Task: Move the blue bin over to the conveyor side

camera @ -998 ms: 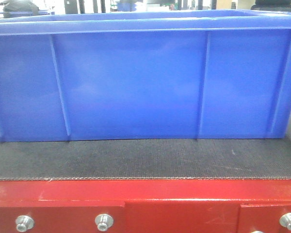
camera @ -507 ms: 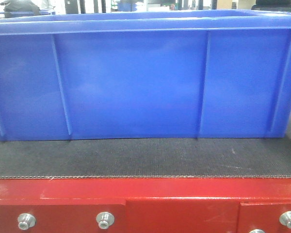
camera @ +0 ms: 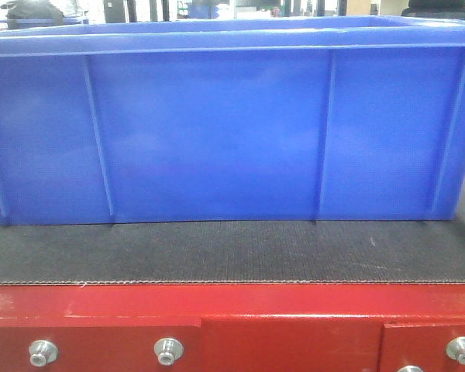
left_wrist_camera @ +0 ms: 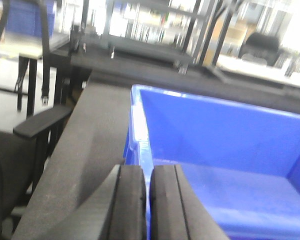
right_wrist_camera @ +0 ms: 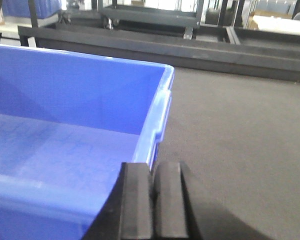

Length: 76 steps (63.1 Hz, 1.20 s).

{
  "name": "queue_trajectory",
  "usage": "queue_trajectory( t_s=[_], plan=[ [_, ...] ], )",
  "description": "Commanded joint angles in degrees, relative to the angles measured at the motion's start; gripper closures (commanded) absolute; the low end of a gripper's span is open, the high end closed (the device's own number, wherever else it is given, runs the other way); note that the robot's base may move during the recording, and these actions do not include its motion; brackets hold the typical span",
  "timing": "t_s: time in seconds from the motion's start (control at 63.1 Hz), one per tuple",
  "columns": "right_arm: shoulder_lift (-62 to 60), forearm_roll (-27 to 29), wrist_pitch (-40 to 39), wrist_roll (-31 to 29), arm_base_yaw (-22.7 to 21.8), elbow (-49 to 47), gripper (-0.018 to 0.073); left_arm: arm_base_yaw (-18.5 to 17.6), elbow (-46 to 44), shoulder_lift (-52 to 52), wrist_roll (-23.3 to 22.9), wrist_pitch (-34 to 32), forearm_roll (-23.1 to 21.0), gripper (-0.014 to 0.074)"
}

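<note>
Wrist views — not front — show both arms' fingers (left_wrist_camera: 140, 200) (right_wrist_camera: 152, 200) pinching the blue bin (camera: 232, 124) rim.

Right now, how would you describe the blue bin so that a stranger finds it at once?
Start at the red metal frame with silver bolts and the dark woven belt above it. On that belt stands the blue bin, a large glossy crate. Thin vertical ribs and a thickened top rim set it apart.
</note>
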Motion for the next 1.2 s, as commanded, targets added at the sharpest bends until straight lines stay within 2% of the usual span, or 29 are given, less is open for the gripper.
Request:
queue_trajectory(
  t_s=[0.0,0.253,0.428,1.188],
  plan=[
    [-5.43,-0.76,-1.77,-0.38,-0.17,3.06,0.0629,-0.20,2.98,-5.33,-0.28,-0.76,-0.28,0.0575],
    [-19.36,-0.76,-1.88,-0.38,-0.17,5.65,0.0629,-0.20,5.91,-19.14,-0.28,-0.78,-0.28,0.0575],
    [-24.44,-0.76,-1.88,-0.38,-0.17,5.65,0.0629,-0.20,5.91,-24.38,-0.28,-0.90,-0.28,0.0575],
    [-25.32,-0.76,-1.88,-0.38,-0.17,6.54,0.0629,-0.20,5.91,-25.80,-0.28,-1.00,-0.28,0.0575]
  ],
)
